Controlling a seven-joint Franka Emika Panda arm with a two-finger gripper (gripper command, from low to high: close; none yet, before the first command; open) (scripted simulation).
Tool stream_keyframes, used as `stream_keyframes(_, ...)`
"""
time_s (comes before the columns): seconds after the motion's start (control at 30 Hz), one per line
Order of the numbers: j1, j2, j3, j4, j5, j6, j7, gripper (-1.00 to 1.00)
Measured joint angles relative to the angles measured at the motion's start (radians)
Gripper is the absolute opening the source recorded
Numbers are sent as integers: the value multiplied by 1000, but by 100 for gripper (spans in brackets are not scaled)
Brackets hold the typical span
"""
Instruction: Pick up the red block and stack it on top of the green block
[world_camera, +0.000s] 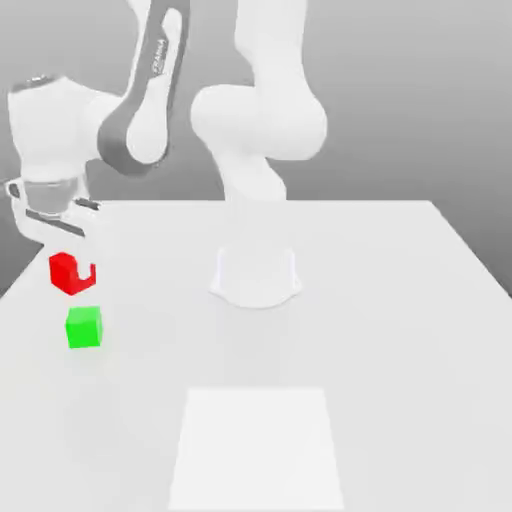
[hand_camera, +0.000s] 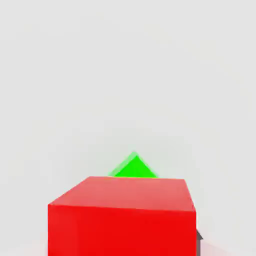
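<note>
red block sits clamped in the closed fingers, lifted off the white worktop and hanging just above the green block. the pickup looks done; lowering and releasing remain.

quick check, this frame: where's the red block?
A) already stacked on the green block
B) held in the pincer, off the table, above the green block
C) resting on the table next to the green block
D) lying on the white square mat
B: the red block sits in the shut pincer, clear of the table, with a gap above the green block in the exterior view.
</note>
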Motion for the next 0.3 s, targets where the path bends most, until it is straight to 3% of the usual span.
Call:
stream_keyframes(0.13, 47, 108, -21, 0, 111, 102, -77, -100)
stream_keyframes(0.23, 74, 200, -3, 0, 254, 184, -176, -100)
stream_keyframes(0.27, 77, 219, 7, 0, 290, 201, -200, 100)
stream_keyframes(0.3, 78, 219, 7, 0, 290, 201, -200, 100)
